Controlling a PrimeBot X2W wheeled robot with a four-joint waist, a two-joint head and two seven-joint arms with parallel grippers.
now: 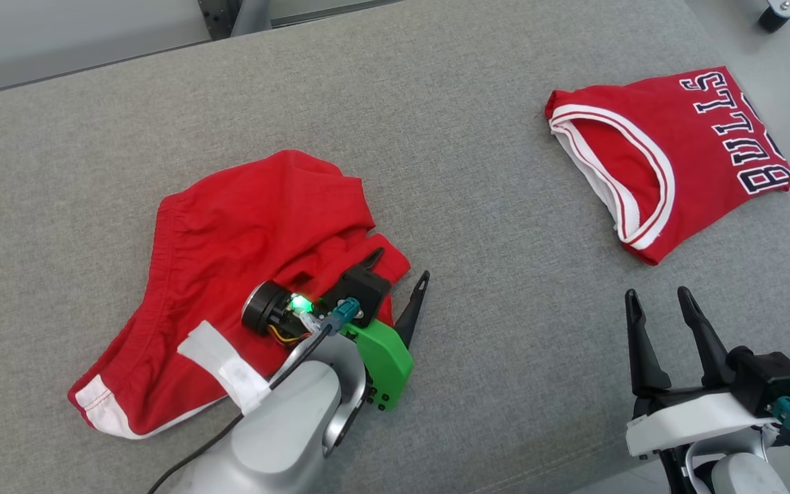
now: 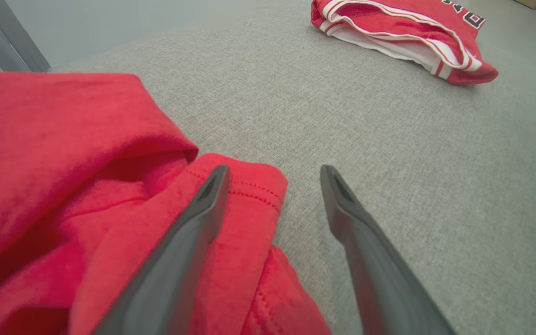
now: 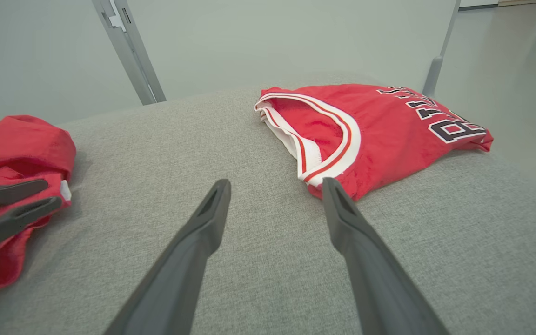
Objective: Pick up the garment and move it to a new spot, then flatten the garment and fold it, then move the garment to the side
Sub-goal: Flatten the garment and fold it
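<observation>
Left gripper [image 1: 400, 264]: jaws apart, nothing clamped; crumpled red shorts [image 1: 230, 261] under one finger, hem between the tips. Right gripper [image 1: 659, 293]: likewise apart, empty, folded jersey [image 1: 697, 151] just ahead. Risk of pinching stacked layers and lifting a bundle, owing to overlapping folds.

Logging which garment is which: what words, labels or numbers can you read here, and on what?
"BULLS": dark, white-edged letters on the folded red jersey, running sideways in the head view.
Dark mark beside that word, cut by the picture's edge: unreadable.
White strip on the left forearm: faint marks, too blurred to read.
Crumpled red shorts: no text seen.
</observation>
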